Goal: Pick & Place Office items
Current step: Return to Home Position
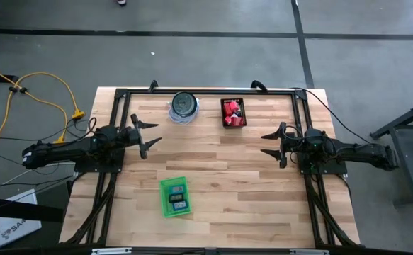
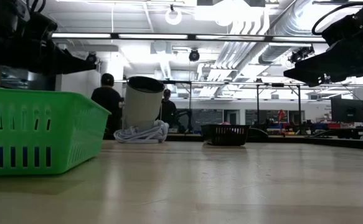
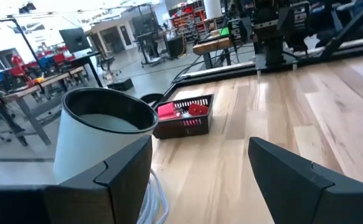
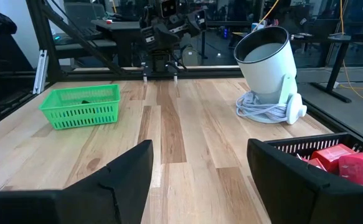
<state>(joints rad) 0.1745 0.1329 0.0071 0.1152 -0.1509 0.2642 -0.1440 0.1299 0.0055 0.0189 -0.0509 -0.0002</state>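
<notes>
Red and pink office items (image 1: 232, 112) lie in a small black basket (image 1: 242, 122) at the table's far middle; they also show in the left wrist view (image 3: 182, 110) and the right wrist view (image 4: 343, 160). Blue and dark pieces (image 1: 178, 200) lie in a green tray (image 1: 166, 185) near the front. My left gripper (image 1: 148, 134) is open above the table's left side. My right gripper (image 1: 271, 143) is open above the right side. Both are empty.
A white round container with a dark rim (image 1: 183, 105) stands at the far edge on a coiled white cord (image 4: 262, 111). A black frame (image 1: 206, 91) borders the table. Bare wood lies between the grippers (image 1: 213, 152). People stand in the room behind (image 2: 108, 93).
</notes>
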